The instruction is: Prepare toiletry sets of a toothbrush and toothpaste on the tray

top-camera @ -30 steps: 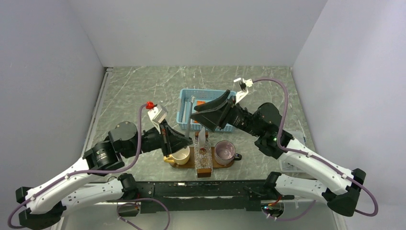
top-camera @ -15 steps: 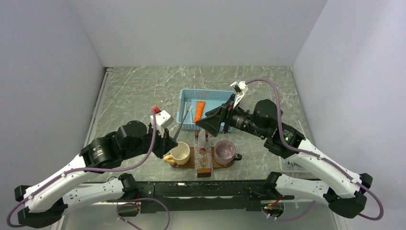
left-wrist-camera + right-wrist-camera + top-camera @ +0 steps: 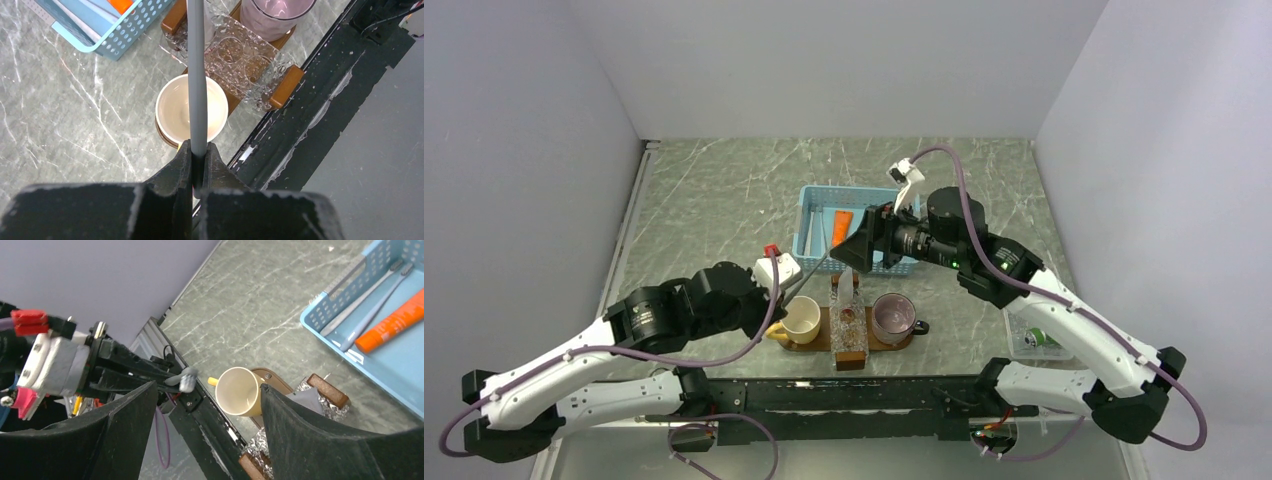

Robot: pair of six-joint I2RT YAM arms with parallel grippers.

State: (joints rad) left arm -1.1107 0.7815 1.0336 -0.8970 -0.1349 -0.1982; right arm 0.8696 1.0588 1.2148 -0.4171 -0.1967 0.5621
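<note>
On the left, the left gripper has its jaws pinching the toothbrush by one end. From overhead the gripper itself shows beside its white wrist block, with the thin grey stick slanting away from it towards the basket. In the left wrist view the stick runs straight out over the cream mug, and its far end is cut off by the top edge. I cannot tell whether it touches the mug. The tray lies along the near edge of the table. It is mostly covered by the mug, a knobbly clear glass and a purple cup, so only its brown ends peek out. Behind it sits the blue basket, with the orange toothpaste tube and two more brushes lying inside. The basket's right half is blocked from overhead by the right gripper, which hangs above its near edge. That gripper's jaws are spread wide with nothing between them. Far right, a small clear box is half hidden behind the right arm, and its contents are too small to read.
</note>
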